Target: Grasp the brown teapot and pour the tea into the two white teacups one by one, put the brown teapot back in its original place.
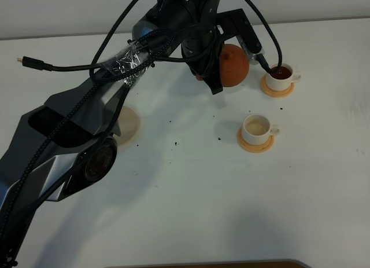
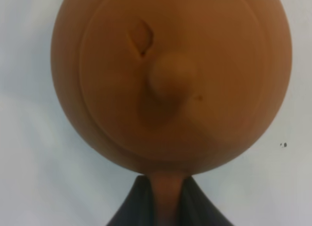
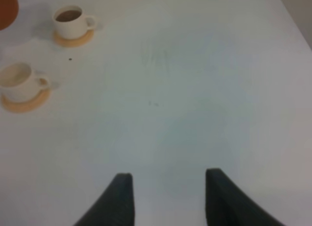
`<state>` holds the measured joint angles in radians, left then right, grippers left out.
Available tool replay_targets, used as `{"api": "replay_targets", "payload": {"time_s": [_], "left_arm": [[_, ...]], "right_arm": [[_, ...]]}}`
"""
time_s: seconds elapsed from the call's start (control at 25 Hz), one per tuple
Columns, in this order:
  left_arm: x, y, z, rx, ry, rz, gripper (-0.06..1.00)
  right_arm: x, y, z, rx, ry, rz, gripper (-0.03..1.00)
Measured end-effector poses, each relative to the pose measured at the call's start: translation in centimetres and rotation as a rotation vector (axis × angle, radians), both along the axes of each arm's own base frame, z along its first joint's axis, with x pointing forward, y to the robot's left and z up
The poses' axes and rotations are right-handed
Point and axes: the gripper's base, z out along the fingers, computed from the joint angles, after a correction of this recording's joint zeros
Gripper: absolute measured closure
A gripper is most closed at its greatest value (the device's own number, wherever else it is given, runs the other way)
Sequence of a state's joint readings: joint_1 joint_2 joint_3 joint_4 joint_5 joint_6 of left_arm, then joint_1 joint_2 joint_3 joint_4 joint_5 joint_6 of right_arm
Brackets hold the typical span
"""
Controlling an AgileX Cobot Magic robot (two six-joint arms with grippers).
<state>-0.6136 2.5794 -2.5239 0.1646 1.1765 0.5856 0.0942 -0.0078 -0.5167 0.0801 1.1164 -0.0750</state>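
Note:
The brown teapot (image 1: 234, 65) hangs above the table at the back, just left of the far white teacup (image 1: 281, 76). My left gripper (image 1: 211, 77) is shut on its handle; in the left wrist view the dark fingers (image 2: 131, 206) clamp the handle below the lid (image 2: 170, 79). The far cup holds dark tea and stands on an orange coaster (image 1: 277, 91). The near teacup (image 1: 256, 127) looks pale inside on its coaster (image 1: 255, 144). The beige saucer (image 1: 128, 124) lies bare at the left, half hidden by the arm. My right gripper (image 3: 165, 187) is open and empty, away from both cups (image 3: 70, 20) (image 3: 17, 82).
A black cable with a gold plug (image 1: 26, 61) lies at the back left. Small dark specks (image 1: 175, 143) dot the white table. A brown edge (image 1: 231, 263) runs along the front. The left arm's big body (image 1: 63, 146) covers the left side.

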Motion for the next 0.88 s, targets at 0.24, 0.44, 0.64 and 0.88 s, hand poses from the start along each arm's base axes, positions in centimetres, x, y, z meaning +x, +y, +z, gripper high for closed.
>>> {"api": "replay_targets", "payload": {"time_s": [0.24, 0.44, 0.64, 0.88], "left_arm": [[-0.1, -0.4, -2.1, -0.021, 0.059, 0.023, 0.8], [-0.1, -0.6, -2.8, -0.03, 0.081, 0.024, 0.8], [-0.2, -0.6, -1.9, -0.04, 0.066, 0.022, 0.8], [-0.9, -0.2, 4.2, -0.108, -0.021, 0.001, 0.8]], "right_arm": [[0.0, 0.0, 0.0, 0.0, 0.0, 0.0, 0.59], [0.0, 0.0, 0.0, 0.0, 0.0, 0.0, 0.59], [0.0, 0.0, 0.0, 0.001, 0.0, 0.001, 0.59], [0.0, 0.0, 0.0, 0.002, 0.0, 0.001, 0.59]]}}
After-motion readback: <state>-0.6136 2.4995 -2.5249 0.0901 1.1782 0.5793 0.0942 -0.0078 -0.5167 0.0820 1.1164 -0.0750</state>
